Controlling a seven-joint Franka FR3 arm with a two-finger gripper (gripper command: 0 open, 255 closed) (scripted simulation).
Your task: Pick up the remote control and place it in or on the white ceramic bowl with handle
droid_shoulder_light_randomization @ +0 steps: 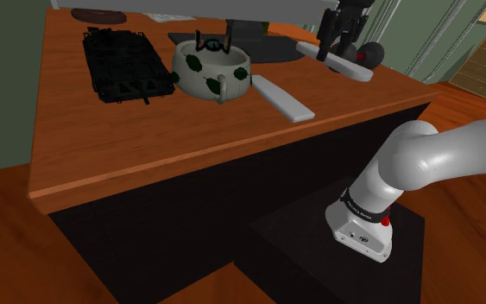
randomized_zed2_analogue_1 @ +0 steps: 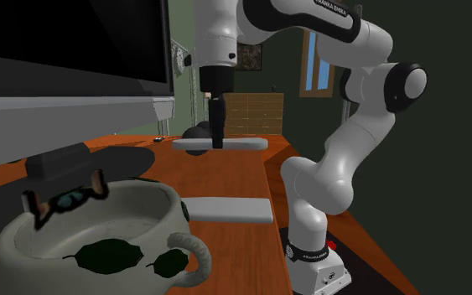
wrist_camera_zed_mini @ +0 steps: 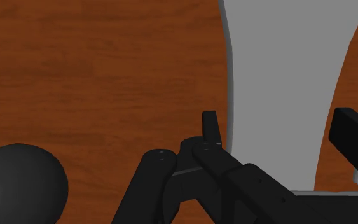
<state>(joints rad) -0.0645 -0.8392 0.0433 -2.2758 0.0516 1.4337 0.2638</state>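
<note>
One spotted bowl (droid_shoulder_light_randomization: 224, 71), handled; small dark object (droid_shoulder_light_randomization: 208, 43) inside

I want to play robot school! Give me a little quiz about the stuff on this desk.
1. True or false: the bowl has a handle.
2. The gripper is right over: A the bowl, B the long grey remote, C a teddy?
3. Fill in: the flat slab lying beside the bowl is ___.
Key: 1 true; 2 B; 3 white.
</note>
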